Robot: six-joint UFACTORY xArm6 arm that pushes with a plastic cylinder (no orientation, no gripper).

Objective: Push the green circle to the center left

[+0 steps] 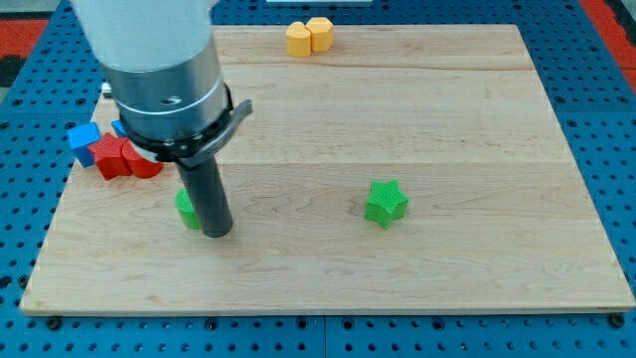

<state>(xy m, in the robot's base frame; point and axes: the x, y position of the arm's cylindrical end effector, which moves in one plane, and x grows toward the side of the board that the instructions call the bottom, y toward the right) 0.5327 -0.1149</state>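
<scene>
The green circle (186,207) lies on the wooden board (447,119) at the lower left, mostly hidden behind my rod. My tip (218,232) rests on the board right against the circle's right side, a little toward the view's bottom. Only the circle's left edge shows.
A green star (386,203) lies right of centre. Two yellow blocks (309,37) sit together at the top edge. A cluster of red blocks (124,158) and a blue block (83,138) sits at the board's left edge, above the green circle. The arm's grey body (159,70) covers the upper left.
</scene>
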